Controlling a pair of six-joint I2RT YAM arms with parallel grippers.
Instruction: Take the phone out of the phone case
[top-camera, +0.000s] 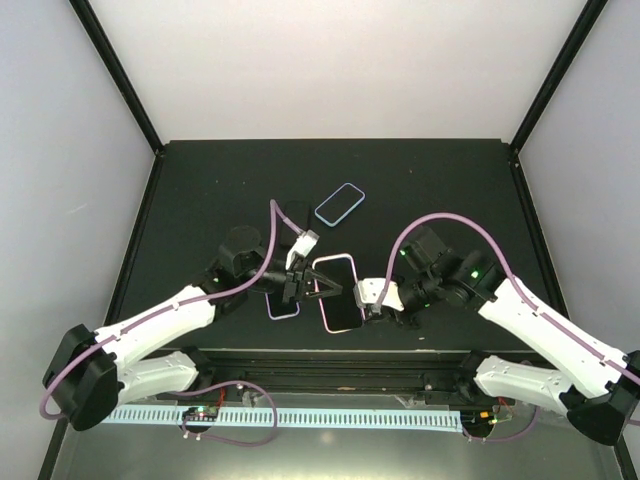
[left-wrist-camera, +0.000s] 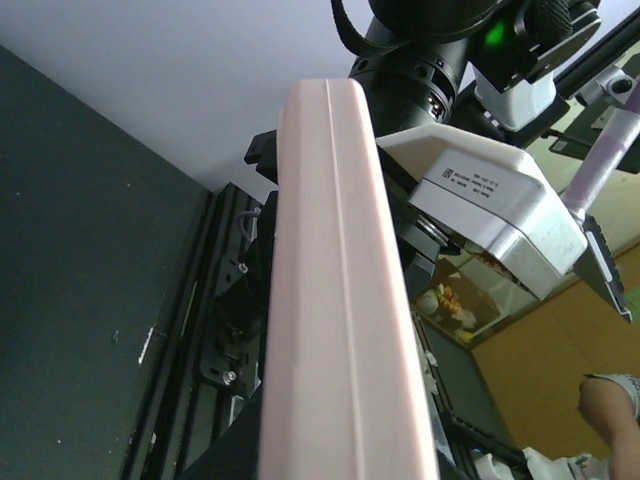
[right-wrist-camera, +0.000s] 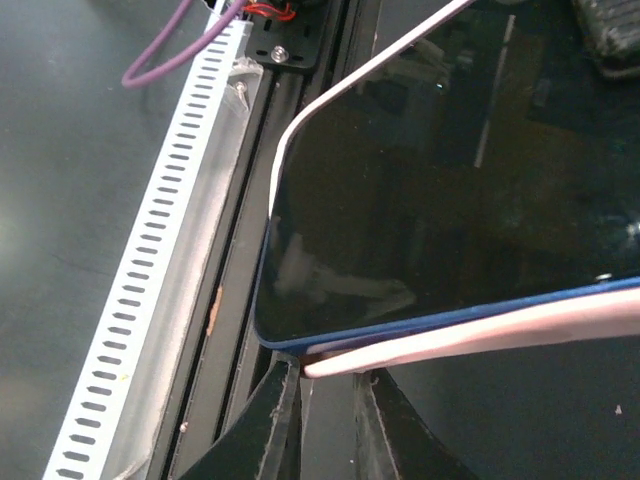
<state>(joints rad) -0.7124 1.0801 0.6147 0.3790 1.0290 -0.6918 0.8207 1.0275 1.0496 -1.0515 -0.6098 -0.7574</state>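
Glossy black phone (right-wrist-camera: 440, 200) lies in smooth, perhaps rubbery, pink case (right-wrist-camera: 500, 328).

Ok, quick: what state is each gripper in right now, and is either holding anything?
Left gripper: closed on the pink phone case, on its long edge.
Right gripper: closed on the same case's rim.

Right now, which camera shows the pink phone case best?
Right wrist: the pink phone case rim gapes from the blue-edged phone, pinched in the right gripper. Left wrist shows only one blank side close up; top external shows it small.
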